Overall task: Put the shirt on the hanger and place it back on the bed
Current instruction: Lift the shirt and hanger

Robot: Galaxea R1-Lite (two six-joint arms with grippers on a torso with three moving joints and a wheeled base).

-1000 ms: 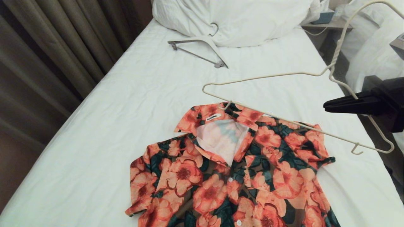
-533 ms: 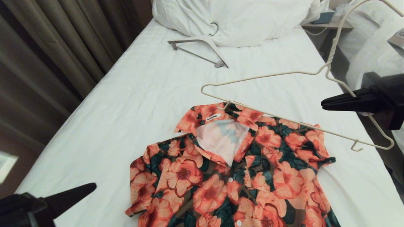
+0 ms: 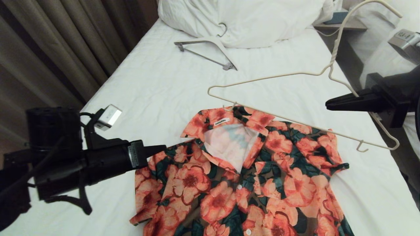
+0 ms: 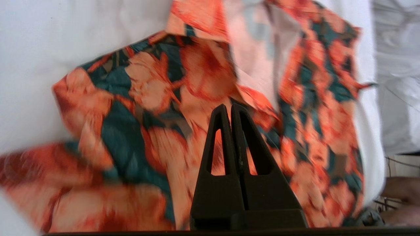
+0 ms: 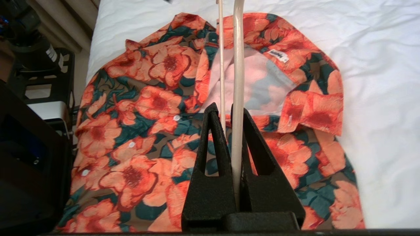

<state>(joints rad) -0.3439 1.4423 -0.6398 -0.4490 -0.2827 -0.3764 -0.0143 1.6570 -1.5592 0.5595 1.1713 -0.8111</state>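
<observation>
The shirt (image 3: 242, 173) lies flat on the bed (image 3: 157, 91), collar toward the pillow (image 3: 249, 19). Above its collar and right shoulder hangs the wire hanger (image 3: 279, 77), pinched at the right by the right gripper (image 3: 328, 105). From the left, the left gripper (image 3: 164, 148) sits over the shirt's left shoulder (fingers together). A second hanger (image 3: 206, 49) lies just before the pillow.
</observation>
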